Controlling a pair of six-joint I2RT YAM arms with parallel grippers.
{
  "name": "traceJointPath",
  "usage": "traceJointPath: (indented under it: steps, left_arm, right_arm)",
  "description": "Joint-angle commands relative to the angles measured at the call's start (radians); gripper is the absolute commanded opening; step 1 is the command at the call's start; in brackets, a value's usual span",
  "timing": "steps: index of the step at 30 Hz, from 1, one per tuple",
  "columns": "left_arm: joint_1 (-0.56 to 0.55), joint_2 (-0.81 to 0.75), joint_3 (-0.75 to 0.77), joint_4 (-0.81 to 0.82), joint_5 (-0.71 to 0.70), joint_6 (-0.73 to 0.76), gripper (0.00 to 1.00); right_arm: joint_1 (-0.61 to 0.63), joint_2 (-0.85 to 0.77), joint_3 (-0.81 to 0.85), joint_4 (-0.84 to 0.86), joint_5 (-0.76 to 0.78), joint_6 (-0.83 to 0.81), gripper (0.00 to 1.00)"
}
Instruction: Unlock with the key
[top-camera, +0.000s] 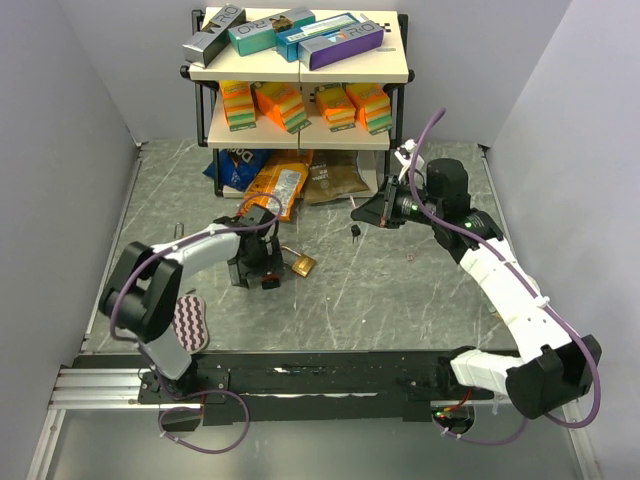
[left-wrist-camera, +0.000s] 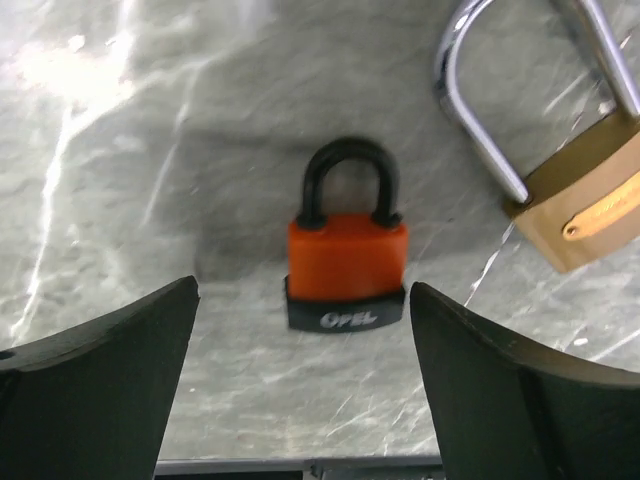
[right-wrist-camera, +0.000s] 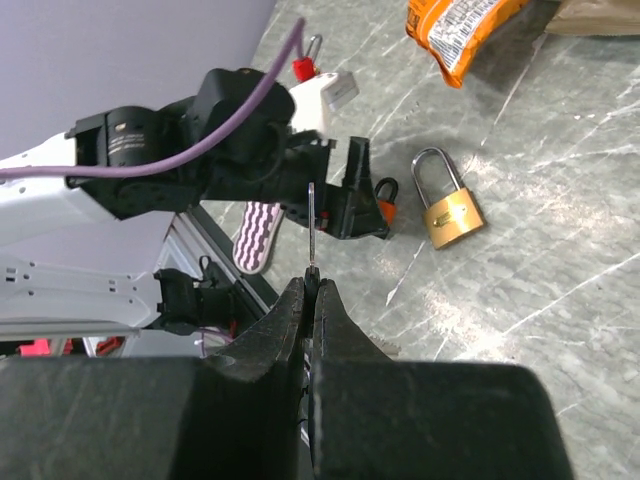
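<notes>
An orange padlock (left-wrist-camera: 346, 255) with a black shackle and a black base lies flat on the grey marble table (left-wrist-camera: 150, 150). My left gripper (left-wrist-camera: 302, 290) hovers just above it, open, its wide black fingers (left-wrist-camera: 100, 380) on either side of the lock's base, holding nothing. A brass padlock (left-wrist-camera: 590, 200) with a steel shackle lies close by to the right. My right gripper (right-wrist-camera: 311, 285) is raised over the middle of the table, shut on the key (right-wrist-camera: 311, 225), whose thin blade sticks out past the fingertips toward the left gripper (right-wrist-camera: 350, 195). From there both the orange padlock (right-wrist-camera: 385, 210) and the brass padlock (right-wrist-camera: 455, 215) show.
A two-tier shelf (top-camera: 300, 70) with boxes and sponges stands at the back, with snack bags (top-camera: 280, 180) under it. A small dark key-like thing (top-camera: 356, 234) lies on the table below the right gripper (top-camera: 378, 213). A pink striped pad (top-camera: 190, 320) lies near the left arm's base. Grey walls close both sides.
</notes>
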Motion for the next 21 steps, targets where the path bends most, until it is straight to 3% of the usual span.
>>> traceJointPath:
  steps: [1,8,11,12,15,18,21]
  left_arm:
    - [-0.036,0.064,0.083,-0.037,-0.044,0.018,0.89]
    - [-0.093,0.174,0.178,-0.124,-0.096,0.015,0.75]
    - [-0.094,0.185,0.168,-0.130,-0.090,0.004,0.63]
    - [-0.096,0.185,0.163,-0.129,-0.087,0.004,0.51]
    - [-0.096,0.173,0.160,-0.132,-0.080,-0.003,0.29]
    - [-0.094,0.144,0.197,-0.138,-0.043,-0.013,0.16]
    - [-0.091,0.104,0.278,-0.141,0.003,-0.028,0.11]
  right_arm:
    - [-0.003,-0.044,-0.010,0.003,0.018,-0.012,0.00]
    - [-0.006,-0.049,-0.002,-0.002,0.024,-0.021,0.00]
    - [-0.005,-0.048,-0.001,-0.002,0.026,-0.024,0.00]
    - [-0.005,-0.046,-0.001,-0.002,0.028,-0.026,0.00]
    - [-0.005,-0.043,0.007,-0.009,0.031,-0.034,0.00]
    - [-0.005,-0.038,0.013,-0.019,0.034,-0.041,0.00]
    - [-0.005,-0.034,0.014,-0.025,0.034,-0.044,0.00]
